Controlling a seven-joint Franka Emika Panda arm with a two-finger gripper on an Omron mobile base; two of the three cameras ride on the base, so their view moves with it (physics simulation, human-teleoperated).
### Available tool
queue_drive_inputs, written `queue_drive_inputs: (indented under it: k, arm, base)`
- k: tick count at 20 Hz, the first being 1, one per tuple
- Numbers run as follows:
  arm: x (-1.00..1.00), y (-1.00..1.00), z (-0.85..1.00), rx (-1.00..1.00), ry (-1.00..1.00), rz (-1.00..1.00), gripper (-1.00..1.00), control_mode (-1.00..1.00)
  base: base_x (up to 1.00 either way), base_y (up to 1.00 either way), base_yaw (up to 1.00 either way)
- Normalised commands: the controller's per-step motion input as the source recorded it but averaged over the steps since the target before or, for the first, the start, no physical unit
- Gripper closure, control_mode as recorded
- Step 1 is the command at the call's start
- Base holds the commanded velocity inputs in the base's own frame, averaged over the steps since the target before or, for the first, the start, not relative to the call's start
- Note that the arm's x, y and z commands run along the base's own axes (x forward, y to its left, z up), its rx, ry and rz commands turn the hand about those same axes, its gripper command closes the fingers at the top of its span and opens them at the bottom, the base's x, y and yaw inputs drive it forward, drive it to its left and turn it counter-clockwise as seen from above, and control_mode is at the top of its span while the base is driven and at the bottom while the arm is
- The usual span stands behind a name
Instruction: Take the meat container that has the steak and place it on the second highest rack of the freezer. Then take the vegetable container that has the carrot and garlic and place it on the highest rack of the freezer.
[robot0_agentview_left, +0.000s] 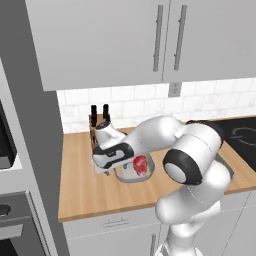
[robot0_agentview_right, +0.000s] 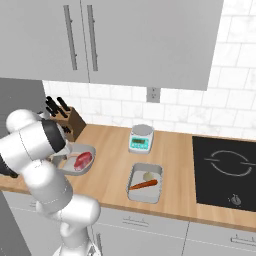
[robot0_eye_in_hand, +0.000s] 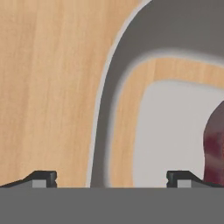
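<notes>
Over meat container (robot0_eye_in_hand: 105, 109) rim, gripper (robot0_eye_in_hand: 111, 177) spread wide, holding nothing; steak (robot0_eye_in_hand: 214, 148) inside; wooden counter (robot0_eye_in_hand: 48, 87) beneath.

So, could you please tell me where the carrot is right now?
In the right base view, the carrot lies in a grey tray on the counter, beside the garlic, just in front of the scale.

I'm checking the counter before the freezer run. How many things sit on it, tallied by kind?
Containers: 2, meat container and vegetable container
Food items: 3, steak, carrot, garlic
Kitchen scale: 1
Knife block: 1
Total: 7
</notes>
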Motion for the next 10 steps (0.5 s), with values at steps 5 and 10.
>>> queue_drive_inputs:
  k: [5,10]
  arm:
    - [0.29,0.00,-0.17,0.00,0.00,0.00,-1.00,-1.00]
    - [0.11,0.00,-0.17,0.00,0.00,0.00,-1.00,-1.00]
  base:
    - [0.00,0.00,0.00]
    - [0.00,0.00,0.00]
